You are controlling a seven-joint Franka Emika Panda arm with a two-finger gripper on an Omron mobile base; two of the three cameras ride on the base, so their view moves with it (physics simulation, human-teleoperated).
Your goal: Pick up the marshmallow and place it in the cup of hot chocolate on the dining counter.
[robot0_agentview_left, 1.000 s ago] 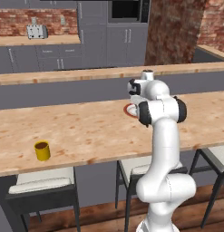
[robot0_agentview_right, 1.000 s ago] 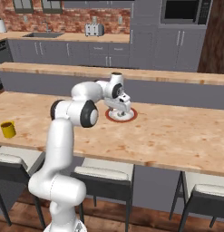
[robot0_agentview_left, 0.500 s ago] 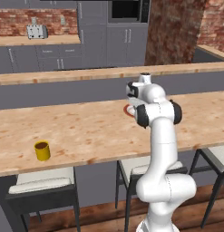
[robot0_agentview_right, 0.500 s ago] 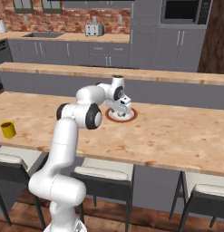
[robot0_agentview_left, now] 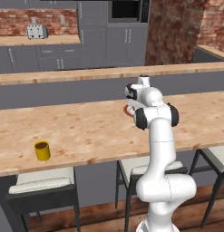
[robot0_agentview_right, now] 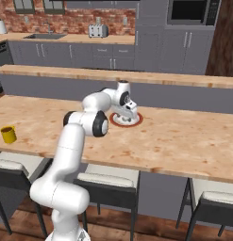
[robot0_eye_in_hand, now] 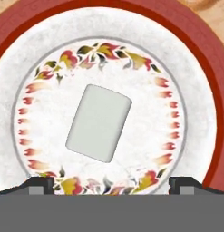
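The marshmallow, a whitish-grey block, lies in the middle of a round white plate with a red rim and a floral ring. My gripper hangs straight above it, open, with a dark fingertip on each side and nothing between them. From the right base view the gripper hovers just over the plate on the dining counter. The yellow cup of hot chocolate stands far to the left near the counter's front edge, also seen as the cup.
Pale-seated stools stand under the counter's front edge. Behind the counter runs a narrower wooden ledge on a grey wall. Kitchen cabinets, a toaster and a microwave line the back.
The hand has sunk a little lower over the plate and the elbow has shifted slightly. Cup and plate have not moved.
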